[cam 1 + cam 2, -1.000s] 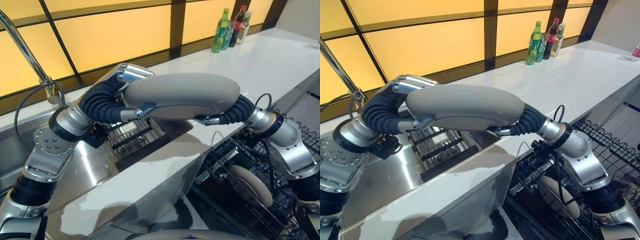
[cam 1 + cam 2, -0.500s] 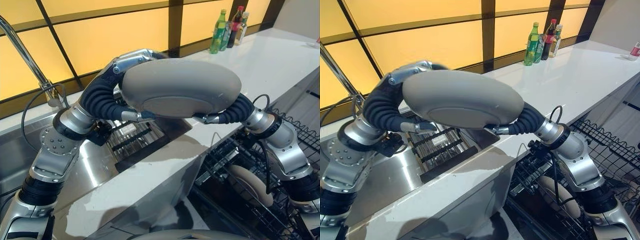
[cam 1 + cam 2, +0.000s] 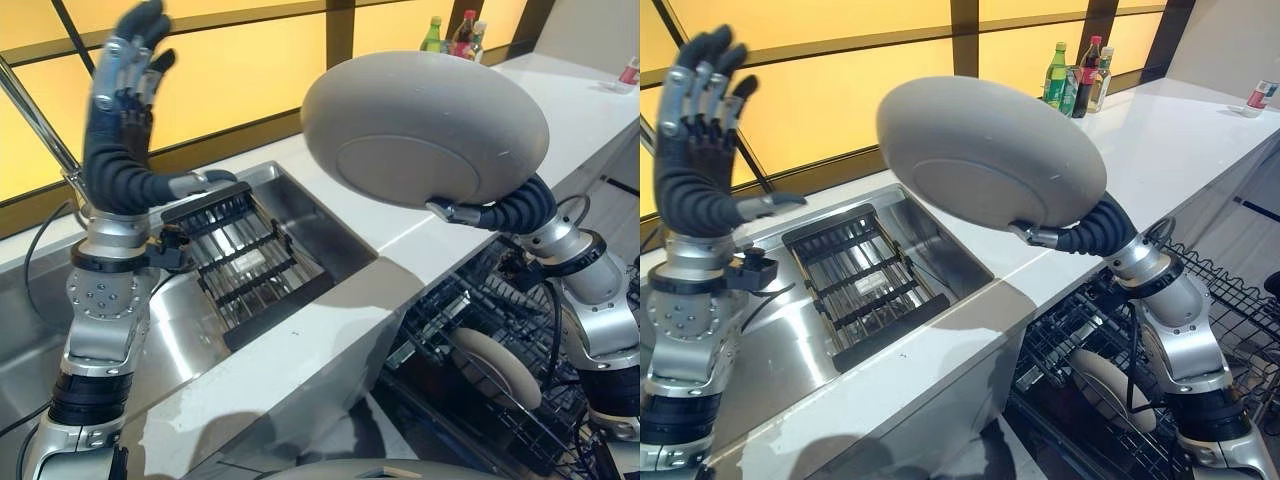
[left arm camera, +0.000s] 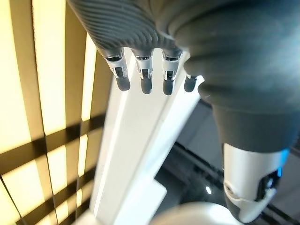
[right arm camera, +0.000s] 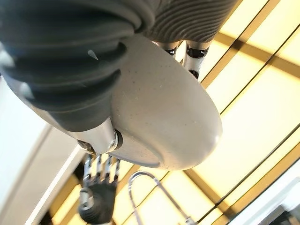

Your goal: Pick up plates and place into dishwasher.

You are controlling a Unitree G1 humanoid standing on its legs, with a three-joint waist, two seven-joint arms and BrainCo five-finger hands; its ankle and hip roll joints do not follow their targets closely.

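A large grey plate is held up in the air above the white counter, tilted so that its underside faces me. My right hand is shut on its lower rim, thumb under the base and fingers behind the plate. My left hand is raised high at the left, away from the plate, its fingers straight and holding nothing. Below the right arm the black wire dishwasher rack stands pulled out, with another beige plate upright in it.
A steel sink with a black dish rack lies in the counter at the centre left. A tall tap rises at the far left. Bottles stand at the counter's back right, and a small bottle with a red label at its far right.
My left hand has let go of the plate and swung up to the left. The right hand alone has lifted the plate higher and to the right, tilting it.
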